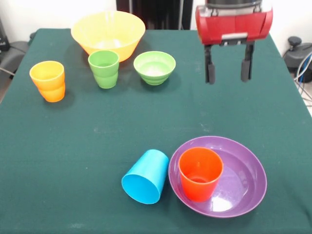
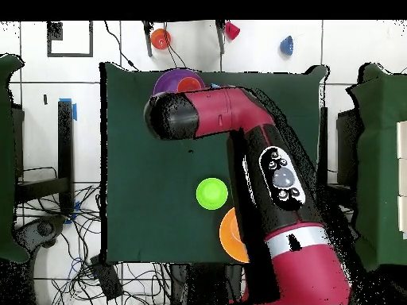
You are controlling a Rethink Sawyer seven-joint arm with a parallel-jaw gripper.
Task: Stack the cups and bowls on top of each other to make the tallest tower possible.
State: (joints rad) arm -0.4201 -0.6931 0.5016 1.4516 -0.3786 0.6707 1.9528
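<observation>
My gripper (image 1: 228, 78) hangs open and empty over the near right of the table, apart from every piece. A wide purple bowl (image 1: 246, 183) sits at the near right with an orange cup (image 1: 200, 173) upright inside it. A light blue cup (image 1: 146, 176) lies on its side against that bowl's left rim. At the far left stand a large yellow bowl (image 1: 107, 31), a green cup (image 1: 104, 68), a light green bowl (image 1: 154, 67) and a yellow-orange cup (image 1: 48, 80). In the overhead view the arm (image 2: 262, 159) hides the gripper; the purple bowl and yellow bowl (image 2: 230, 234) show partly, the green bowl whole.
The dark green table (image 1: 97, 126) has open cloth across its middle and near left. In the overhead view an orange piece (image 2: 160, 37), a magenta piece (image 2: 232, 32) and a blue piece (image 2: 287, 45) lie on the white floor beyond the table's edge. Cables trail at the lower left.
</observation>
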